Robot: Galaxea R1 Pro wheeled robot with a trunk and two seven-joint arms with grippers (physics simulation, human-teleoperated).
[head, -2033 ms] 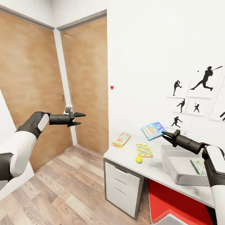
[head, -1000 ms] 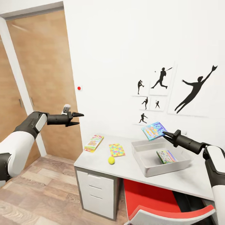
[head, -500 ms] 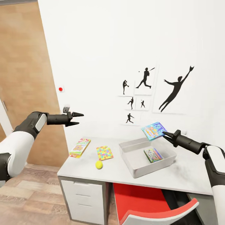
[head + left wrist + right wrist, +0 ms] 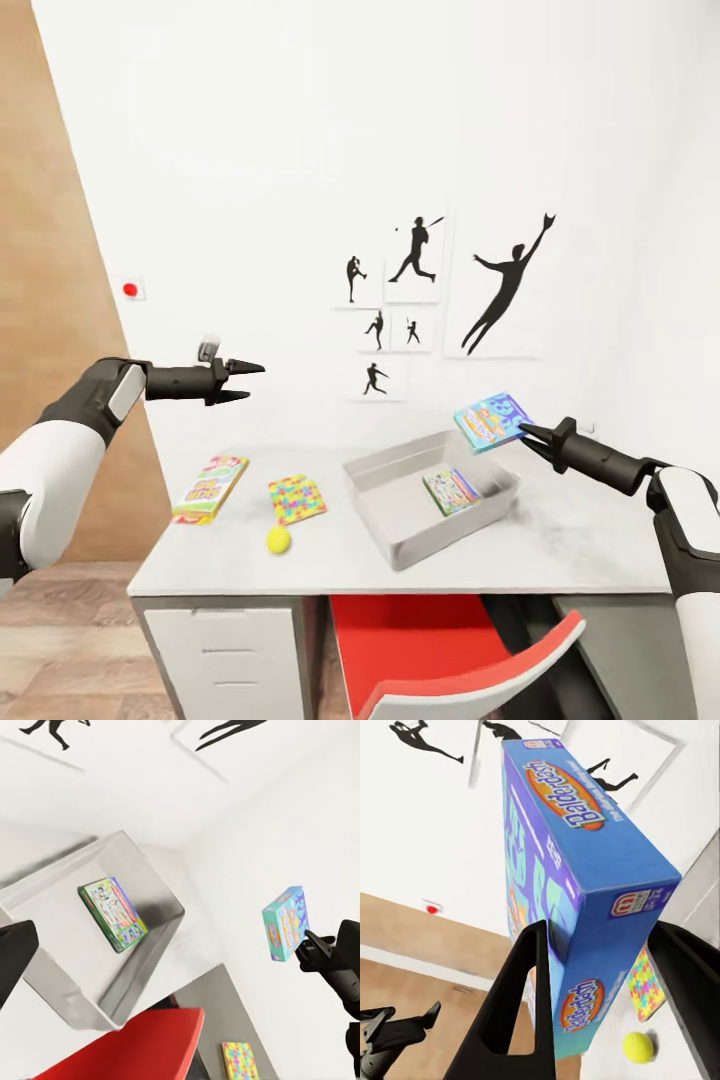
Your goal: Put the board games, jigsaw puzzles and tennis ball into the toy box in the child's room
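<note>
Overhead, right gripper [image 4: 524, 431] clamped on blue board game [image 4: 491, 420] (above toy box [image 4: 400, 540]), left gripper [image 4: 252, 381] apart.

Your right gripper [image 4: 524, 431] holds the blue board game [image 4: 492, 420] tilted in the air above the far corner of the grey toy box [image 4: 400, 540], which contains one printed box [image 4: 451, 491]. On the table [image 4: 560, 550] lie another board game [image 4: 210, 487], a jigsaw puzzle [image 4: 297, 498] and the tennis ball [image 4: 279, 540].
</note>
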